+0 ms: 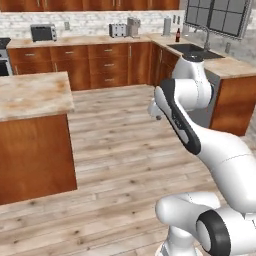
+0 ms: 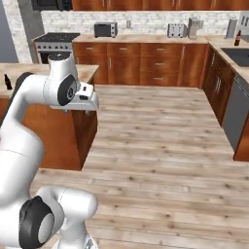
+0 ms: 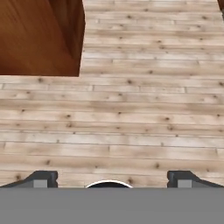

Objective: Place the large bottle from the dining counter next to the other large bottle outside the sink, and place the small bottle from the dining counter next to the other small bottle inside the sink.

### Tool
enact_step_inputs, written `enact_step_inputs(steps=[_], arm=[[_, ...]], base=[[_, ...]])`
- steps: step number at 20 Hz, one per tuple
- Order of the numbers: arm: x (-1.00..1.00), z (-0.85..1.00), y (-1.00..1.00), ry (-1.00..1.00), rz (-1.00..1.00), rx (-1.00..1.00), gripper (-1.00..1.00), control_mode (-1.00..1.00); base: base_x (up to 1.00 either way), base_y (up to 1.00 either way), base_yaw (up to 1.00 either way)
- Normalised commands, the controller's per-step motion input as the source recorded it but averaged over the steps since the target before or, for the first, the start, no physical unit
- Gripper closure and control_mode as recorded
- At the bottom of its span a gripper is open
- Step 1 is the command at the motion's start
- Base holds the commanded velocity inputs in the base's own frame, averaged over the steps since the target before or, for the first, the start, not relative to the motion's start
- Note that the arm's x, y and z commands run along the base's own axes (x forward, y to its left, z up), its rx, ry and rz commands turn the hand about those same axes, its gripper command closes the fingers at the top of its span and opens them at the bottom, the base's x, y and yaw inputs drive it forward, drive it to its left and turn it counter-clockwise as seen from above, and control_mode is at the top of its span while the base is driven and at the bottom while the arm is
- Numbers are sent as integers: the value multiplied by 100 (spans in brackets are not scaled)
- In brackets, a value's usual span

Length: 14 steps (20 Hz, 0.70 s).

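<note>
While our two-finger gripper (image 3: 109,179) hangs wide and empty over plank flooring, the tiny black bottle (image 2: 7,81) waits at nine o'clock.

Toaster oven (image 1: 43,32), toaster (image 1: 118,30), perhaps a stove (image 2: 54,44), on the back wall.

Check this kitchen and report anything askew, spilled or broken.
Nothing stands out. A small dark bottle stands upright on the dining counter; another bottle stands upright beside the sink. The wood floor looks clean.
</note>
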Motion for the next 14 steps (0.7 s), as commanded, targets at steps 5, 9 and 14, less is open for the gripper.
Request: enact_step_inputs(steps=[5,9,14], arm=[[0,0,0,0,0,0,-100,100],[0,0,0,0,0,0,-100,100],[0,0,0,0,0,0,-100,100]], base=[[79,58,-12],[23,87,-14],[-9,100,-18]])
